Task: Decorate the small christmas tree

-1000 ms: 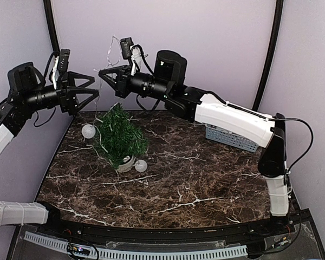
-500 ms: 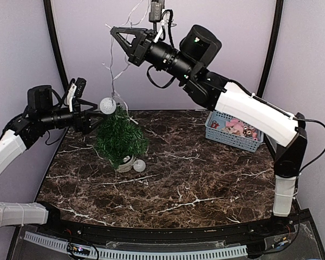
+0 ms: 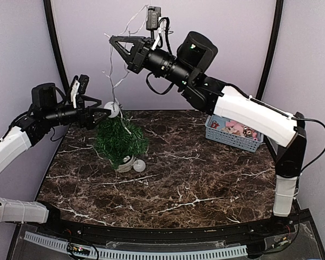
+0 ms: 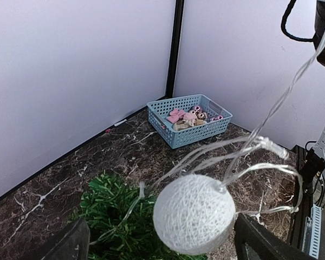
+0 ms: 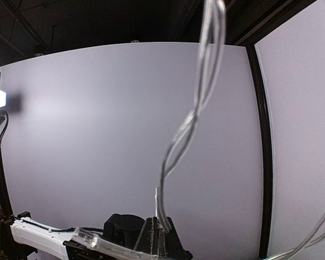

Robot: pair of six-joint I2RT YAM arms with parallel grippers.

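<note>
The small christmas tree (image 3: 119,140) stands tilted in its white pot (image 3: 127,161) at the table's left; its green top shows in the left wrist view (image 4: 116,219). A string of clear light wire (image 3: 116,76) with white woven balls hangs from my right gripper (image 3: 112,38), which is raised high and shut on the wire (image 5: 197,108). One ball (image 3: 114,110) hangs at the tree's top. My left gripper (image 3: 104,112) is open with this ball (image 4: 194,213) between its fingers (image 4: 257,244). Another ball (image 3: 139,166) lies by the pot.
A blue basket (image 3: 233,131) with small pink and brown ornaments stands at the back right, also seen from the left wrist as the basket (image 4: 189,119). Purple walls with black posts close in the back and sides of the dark marble table (image 3: 195,184).
The right arm rose high with the wire, lifting a ball from beside the tree up to its top. The left gripper dropped and moved right until the ball hung between its fingers.
</note>
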